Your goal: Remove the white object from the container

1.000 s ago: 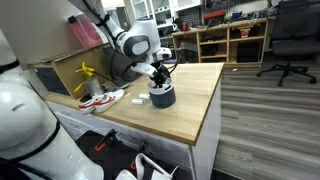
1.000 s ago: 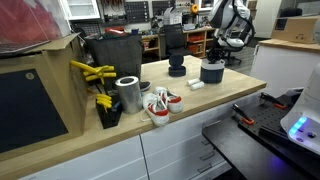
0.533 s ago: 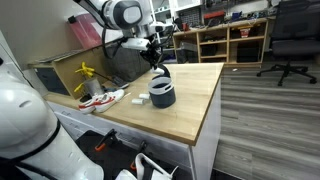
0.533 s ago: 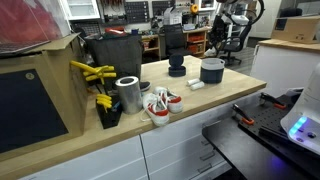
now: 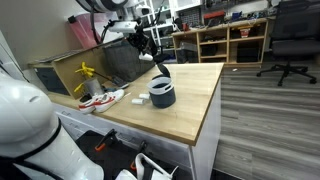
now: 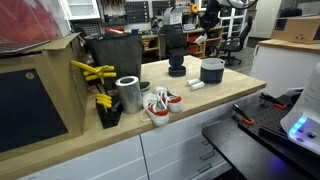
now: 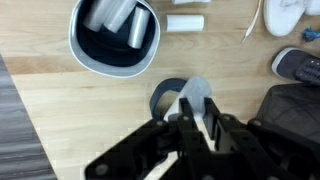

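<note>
One small white cylinder is pinched in the pincer, raised well above the counter and clear of the dark container. It looks light, stiff and smooth, so grip its round sides. Bare wood lies near and right, before the edge. A twin piece lies left.

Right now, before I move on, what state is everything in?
Tub: upright, open, pale items inside.
Gripper: shut on white piece, raised above the counter.
Held white piece: clear of the tub.
Second white piece: lying flat on the counter beside the tub.
</note>
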Robot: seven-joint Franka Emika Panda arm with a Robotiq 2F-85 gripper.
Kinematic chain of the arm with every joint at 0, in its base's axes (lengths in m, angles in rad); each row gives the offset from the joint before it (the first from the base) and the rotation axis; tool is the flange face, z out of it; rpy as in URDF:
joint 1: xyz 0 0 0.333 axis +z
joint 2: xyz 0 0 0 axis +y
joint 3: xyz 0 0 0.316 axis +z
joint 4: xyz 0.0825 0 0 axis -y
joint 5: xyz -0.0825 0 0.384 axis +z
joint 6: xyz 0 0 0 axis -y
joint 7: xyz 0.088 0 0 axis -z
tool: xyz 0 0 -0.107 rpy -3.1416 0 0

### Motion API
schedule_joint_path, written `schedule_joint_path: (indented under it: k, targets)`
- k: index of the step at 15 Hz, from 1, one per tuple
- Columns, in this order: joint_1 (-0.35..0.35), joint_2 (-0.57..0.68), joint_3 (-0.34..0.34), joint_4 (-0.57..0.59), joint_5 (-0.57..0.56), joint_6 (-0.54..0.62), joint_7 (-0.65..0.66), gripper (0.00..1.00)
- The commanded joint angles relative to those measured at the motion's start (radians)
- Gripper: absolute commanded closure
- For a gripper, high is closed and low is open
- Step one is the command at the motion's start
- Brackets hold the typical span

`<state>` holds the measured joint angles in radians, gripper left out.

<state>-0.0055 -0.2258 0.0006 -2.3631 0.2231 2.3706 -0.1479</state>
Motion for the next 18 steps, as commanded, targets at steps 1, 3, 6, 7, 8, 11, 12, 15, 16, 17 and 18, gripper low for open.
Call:
schedule_joint_path:
  k: [1, 3, 6, 7, 8, 11, 12, 15, 16, 17, 18]
  targets:
    - [0.050, 0.003, 0.011, -0.001, -0.001, -0.008, -0.009, 0.95]
    - [0.071, 0.000, 0.023, -0.018, -0.009, -0.003, -0.013, 0.95]
    - [0.079, 0.002, 0.058, -0.066, -0.058, 0.035, 0.057, 0.95]
    - [0.071, 0.002, 0.073, -0.087, -0.095, 0.042, 0.113, 0.95]
    - [0.063, 0.004, 0.090, -0.107, -0.140, 0.067, 0.182, 0.95]
    - [0.033, 0.026, 0.130, -0.167, -0.278, 0.158, 0.432, 0.95]
    - [0.020, 0.036, 0.141, -0.185, -0.322, 0.191, 0.516, 0.95]
    - [-0.039, 0.083, 0.190, -0.204, -0.433, 0.256, 0.764, 0.95]
    - [-0.028, 0.103, 0.178, -0.202, -0.477, 0.262, 0.845, 0.95]
    - [-0.032, 0.124, 0.187, -0.196, -0.517, 0.260, 0.925, 0.95]
    - [-0.026, 0.149, 0.190, -0.184, -0.551, 0.256, 1.000, 0.95]
